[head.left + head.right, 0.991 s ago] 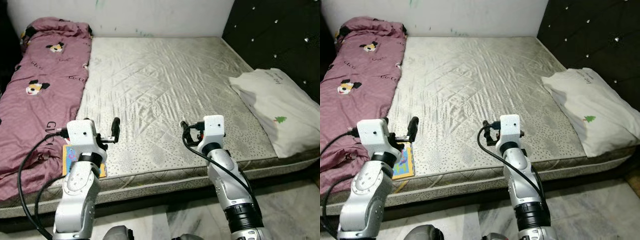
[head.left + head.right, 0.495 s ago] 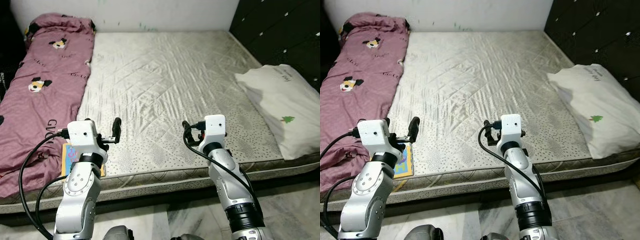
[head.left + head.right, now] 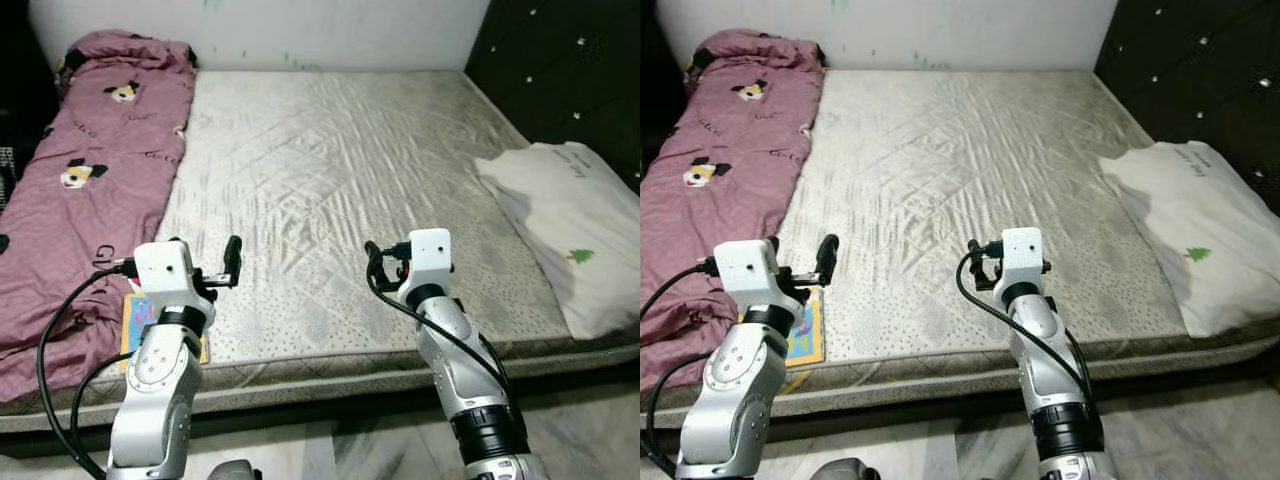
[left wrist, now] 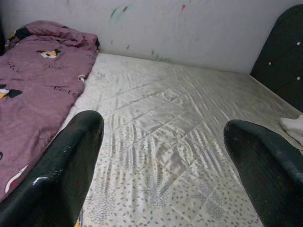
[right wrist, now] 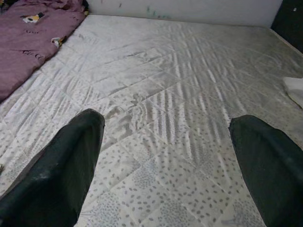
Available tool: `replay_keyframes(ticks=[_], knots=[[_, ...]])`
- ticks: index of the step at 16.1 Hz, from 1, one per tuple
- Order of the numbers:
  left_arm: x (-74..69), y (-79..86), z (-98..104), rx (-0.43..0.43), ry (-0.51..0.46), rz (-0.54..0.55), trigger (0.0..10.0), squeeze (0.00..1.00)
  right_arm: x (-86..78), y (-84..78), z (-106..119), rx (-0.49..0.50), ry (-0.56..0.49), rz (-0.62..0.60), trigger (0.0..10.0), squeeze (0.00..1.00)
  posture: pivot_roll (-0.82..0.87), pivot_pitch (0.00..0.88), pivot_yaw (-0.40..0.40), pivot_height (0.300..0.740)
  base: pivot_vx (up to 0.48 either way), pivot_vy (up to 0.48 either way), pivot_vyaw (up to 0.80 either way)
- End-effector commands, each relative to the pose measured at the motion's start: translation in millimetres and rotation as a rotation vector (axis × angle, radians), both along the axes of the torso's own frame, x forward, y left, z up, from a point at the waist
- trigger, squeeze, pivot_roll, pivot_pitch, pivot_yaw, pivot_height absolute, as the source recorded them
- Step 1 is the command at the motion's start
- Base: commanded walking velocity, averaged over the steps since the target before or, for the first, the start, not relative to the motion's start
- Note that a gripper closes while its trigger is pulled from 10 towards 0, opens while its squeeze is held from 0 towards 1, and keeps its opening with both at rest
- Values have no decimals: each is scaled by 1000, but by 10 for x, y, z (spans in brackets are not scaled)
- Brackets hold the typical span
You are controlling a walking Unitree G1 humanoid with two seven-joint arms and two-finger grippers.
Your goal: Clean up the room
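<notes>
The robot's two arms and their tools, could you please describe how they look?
Both arms are silver jointed metal, each ending in a white boxy wrist block. The left tool and right tool each have two long black fingers. Black cables loop from each wrist block down the arm. The right forearm carries a black ribbed band.

Both silver arms raised forward, elbows bent. Left end effector (image 4: 161,156) fingers spread, empty. Right end effector (image 5: 165,161) likewise spread, empty.
</notes>
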State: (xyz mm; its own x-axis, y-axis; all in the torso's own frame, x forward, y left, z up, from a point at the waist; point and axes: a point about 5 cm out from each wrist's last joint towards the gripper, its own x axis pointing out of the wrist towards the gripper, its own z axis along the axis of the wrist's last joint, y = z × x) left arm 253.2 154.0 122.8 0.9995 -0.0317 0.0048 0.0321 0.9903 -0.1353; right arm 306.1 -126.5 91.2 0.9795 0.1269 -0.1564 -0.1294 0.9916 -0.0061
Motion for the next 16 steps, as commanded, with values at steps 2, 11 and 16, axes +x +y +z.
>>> replay_keyframes(ticks=[2, 11, 16], knots=[[2, -11, 41, 1, -21, -6, 10000, 0, 18, -5, 28, 1, -8, 0, 10000, 0, 110, 0, -58, 740, 319, 0, 0], [7, -17, 11, 1, 1, 28, 10000, 0, 16, -1, 14, 9, -2, 0, 10000, 0, 111, 0, -57, 740, 246, 0, 0], [12, -8, -13, -2, 18, 28, 10000, 0, 17, 0, 7, 11, 3, 2, 10000, 0, 112, 0, -58, 740, 0, 0, 0]])
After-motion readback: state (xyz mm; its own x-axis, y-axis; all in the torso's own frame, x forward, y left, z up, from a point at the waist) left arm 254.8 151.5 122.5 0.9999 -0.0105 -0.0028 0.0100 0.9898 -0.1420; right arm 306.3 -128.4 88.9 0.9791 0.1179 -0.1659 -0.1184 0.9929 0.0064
